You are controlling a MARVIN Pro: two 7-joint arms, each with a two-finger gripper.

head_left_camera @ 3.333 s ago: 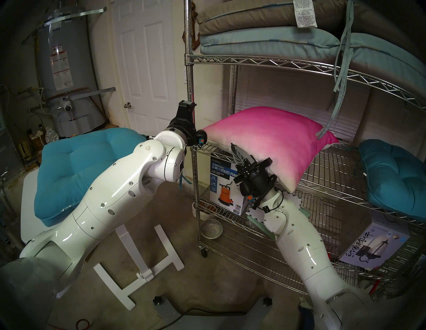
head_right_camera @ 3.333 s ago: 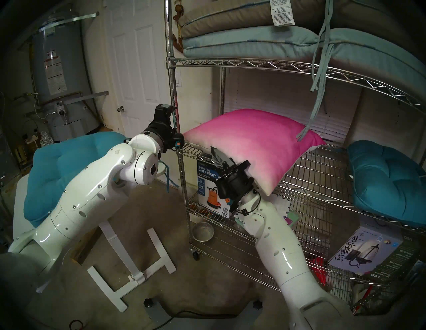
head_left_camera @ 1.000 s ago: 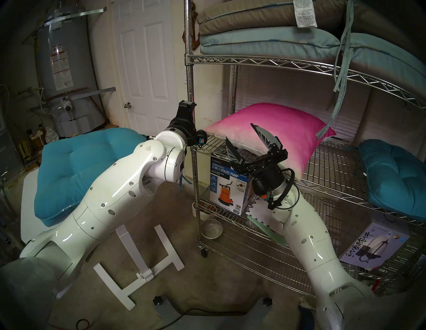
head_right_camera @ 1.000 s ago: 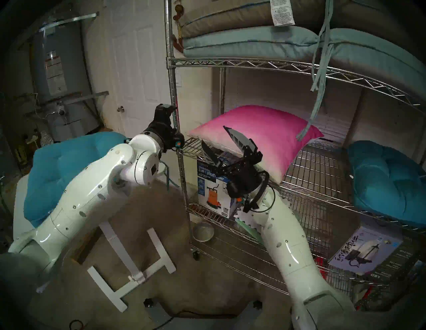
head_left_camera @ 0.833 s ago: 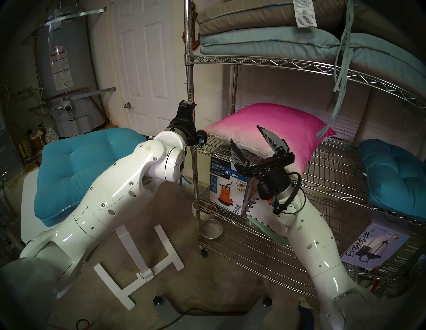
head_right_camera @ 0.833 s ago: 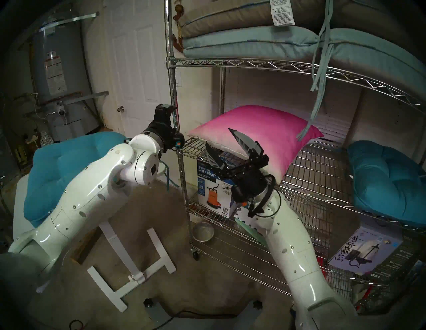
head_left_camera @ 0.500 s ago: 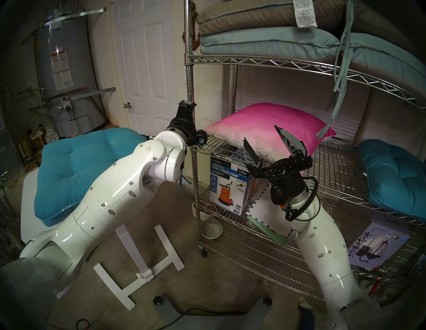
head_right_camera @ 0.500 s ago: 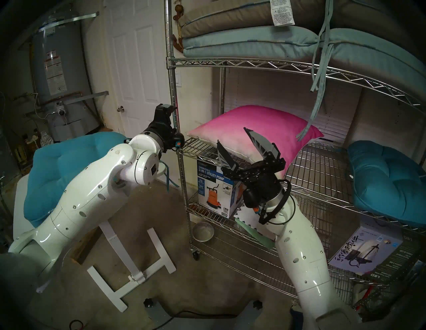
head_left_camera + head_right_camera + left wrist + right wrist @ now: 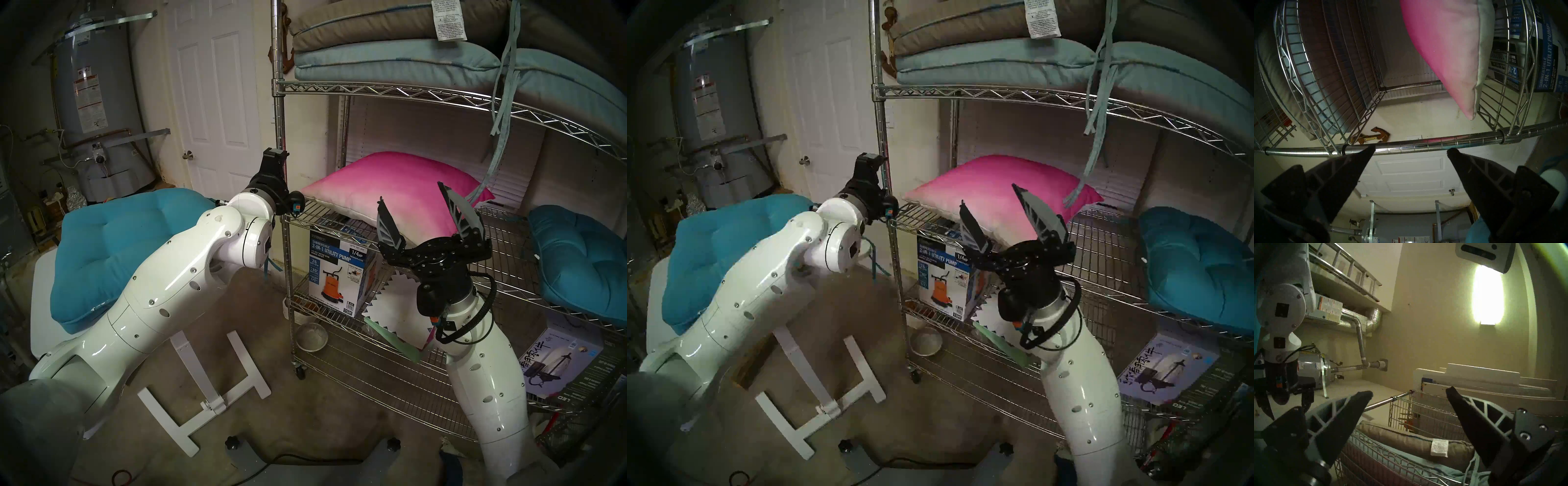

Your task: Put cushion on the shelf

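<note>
Head view | cushion (image 9: 400, 190) on shelf (image 9: 475, 271) | right gripper (image 9: 429, 217) wide open, empty, just before it

Head stereo pair: high vantage, facing down and forward over both arms toward the shelf (image 9: 373, 91); the right eye sits slightly to one side, so the shelf post (image 9: 879, 135) shifts leftward. Left wrist view: rolled sideways, close to that post (image 9: 1423, 146), which runs across the frame between the fingers (image 9: 1349, 171); cushion (image 9: 1446, 50) shared with the head views. Right wrist view: tilted up toward wall and ceiling light, taupe pad (image 9: 1407, 439) low in frame, left arm (image 9: 1281, 307) at the left edge.
</note>
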